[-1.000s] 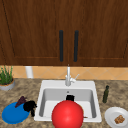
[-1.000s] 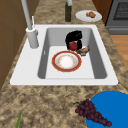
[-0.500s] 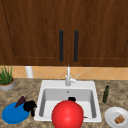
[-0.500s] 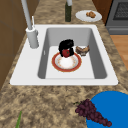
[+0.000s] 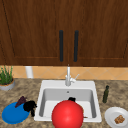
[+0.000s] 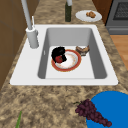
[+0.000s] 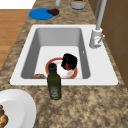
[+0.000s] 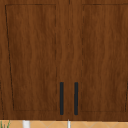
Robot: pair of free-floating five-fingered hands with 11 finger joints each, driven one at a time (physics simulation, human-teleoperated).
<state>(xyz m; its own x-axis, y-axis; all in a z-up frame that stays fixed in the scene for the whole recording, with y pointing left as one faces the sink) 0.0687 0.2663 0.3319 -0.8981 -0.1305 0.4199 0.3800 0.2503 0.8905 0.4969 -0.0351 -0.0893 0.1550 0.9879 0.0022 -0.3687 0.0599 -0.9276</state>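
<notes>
Right robot hand | still gripping red ball | shifted left over plate

A plate lies in the sink, with a bottle to its right.

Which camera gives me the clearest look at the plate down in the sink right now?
The left side view: the red-rimmed plate lies flat on the sink floor, the right hand over its left edge. In the right side view the olive oil bottle covers part of it. In the front view it is hidden behind the big red ball.
</notes>
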